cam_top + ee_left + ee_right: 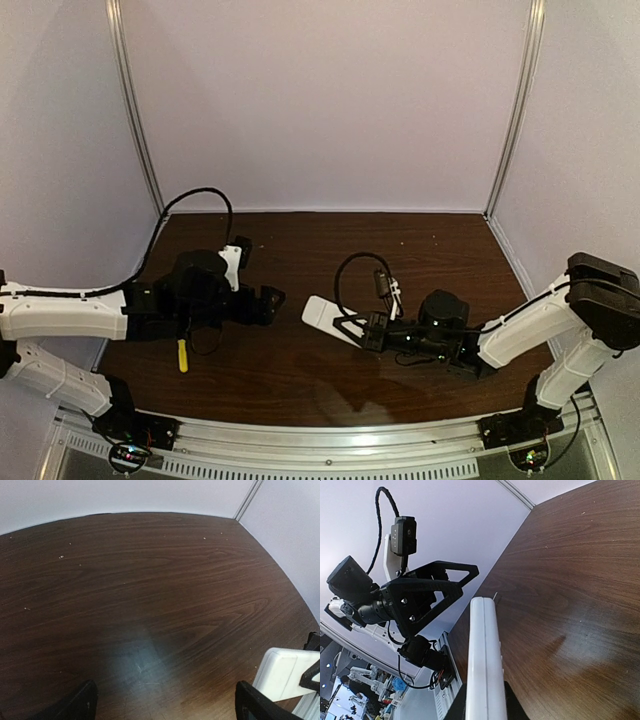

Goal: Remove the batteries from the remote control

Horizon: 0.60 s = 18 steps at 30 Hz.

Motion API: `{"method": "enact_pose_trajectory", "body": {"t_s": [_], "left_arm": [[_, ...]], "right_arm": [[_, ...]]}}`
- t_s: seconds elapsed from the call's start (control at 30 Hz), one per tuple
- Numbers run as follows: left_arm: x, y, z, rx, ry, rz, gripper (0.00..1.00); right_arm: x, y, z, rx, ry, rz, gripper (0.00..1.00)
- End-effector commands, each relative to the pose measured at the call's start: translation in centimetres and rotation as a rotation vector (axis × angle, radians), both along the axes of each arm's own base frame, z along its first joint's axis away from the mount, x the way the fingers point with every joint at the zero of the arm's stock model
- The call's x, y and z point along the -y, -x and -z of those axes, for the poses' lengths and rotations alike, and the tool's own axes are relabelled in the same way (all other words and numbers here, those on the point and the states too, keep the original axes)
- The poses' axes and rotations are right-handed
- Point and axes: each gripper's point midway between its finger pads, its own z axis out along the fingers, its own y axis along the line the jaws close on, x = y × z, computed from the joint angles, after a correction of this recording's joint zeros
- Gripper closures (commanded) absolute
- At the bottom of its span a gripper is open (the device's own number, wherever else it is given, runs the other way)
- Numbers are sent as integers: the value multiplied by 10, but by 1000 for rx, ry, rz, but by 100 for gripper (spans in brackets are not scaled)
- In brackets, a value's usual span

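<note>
Your right tool [352, 330] is clenched on the remote control [322, 314], your left tool [272, 300] is wide open nearby; next, close in to free the unseen batteries.

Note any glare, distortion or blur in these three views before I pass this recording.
Top external: glare on the metal rail and a pale sheen on the table beside it, overall soft. Left wrist: whitish reflection mid-table; wide-angle lens bends the far table edge. Right wrist: frame rolled sideways, remote control sharp.
</note>
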Motion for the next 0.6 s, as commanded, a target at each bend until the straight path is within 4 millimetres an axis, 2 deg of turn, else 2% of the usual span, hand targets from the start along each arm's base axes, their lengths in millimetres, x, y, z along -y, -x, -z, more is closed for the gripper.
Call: {"method": "enact_pose_trajectory", "body": {"t_s": [0.0, 0.13, 0.37, 0.57], "left_arm": [[-14, -8, -16, 91, -38, -41, 3], [-8, 0, -13, 73, -34, 24, 5], [42, 28, -5, -20, 82, 288, 19], [70, 36, 0, -85, 121, 385, 27]], "right_arm": [[-10, 0, -22, -22, -108, -62, 100], [-11, 1, -21, -49, -134, -89, 100], [-13, 5, -25, -65, -159, -116, 100], [-10, 6, -21, -89, -161, -115, 100]]}}
